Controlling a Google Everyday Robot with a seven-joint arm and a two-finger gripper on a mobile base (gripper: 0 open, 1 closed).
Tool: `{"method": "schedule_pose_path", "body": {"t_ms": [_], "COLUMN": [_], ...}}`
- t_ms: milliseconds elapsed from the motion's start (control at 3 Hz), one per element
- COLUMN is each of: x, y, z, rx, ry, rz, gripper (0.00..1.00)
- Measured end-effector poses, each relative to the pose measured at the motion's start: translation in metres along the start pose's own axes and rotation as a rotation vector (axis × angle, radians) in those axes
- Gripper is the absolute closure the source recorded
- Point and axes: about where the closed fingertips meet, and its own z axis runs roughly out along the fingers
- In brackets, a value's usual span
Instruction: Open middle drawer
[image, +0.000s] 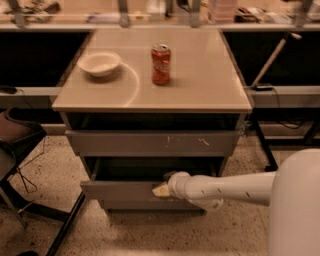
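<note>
Though its grip cannot be told, one claw (161, 190) at the middle drawer (117, 191); one can (161, 64), one bowl (99, 63).

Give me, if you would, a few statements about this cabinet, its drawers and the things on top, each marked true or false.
1. The middle drawer is pulled partway out, with its dark inside showing. True.
2. The white bowl and the red soda can stand apart on the cabinet top. True.
3. The red soda can lies on its side. False: it stands upright.
4. The gripper hovers over the white bowl. False: it is low down, at the front of the middle drawer.
</note>
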Motion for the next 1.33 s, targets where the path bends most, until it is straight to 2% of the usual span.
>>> {"method": "schedule_pose_path", "body": {"t_ms": [333,667,1000,1333], "x": [-0.004,0.001,0.001,0.015], "y": [-0.001,0.011,0.011,0.024], "z": [-0.004,-0.013,-0.013,-0.023], "rx": [0.000,0.001,0.001,0.000], "ry": [0.000,-0.012,-0.012,0.027], "rz": [0.000,0.013,0.013,-0.018], "gripper": [1.00,1.00,1.00,1.00]}}
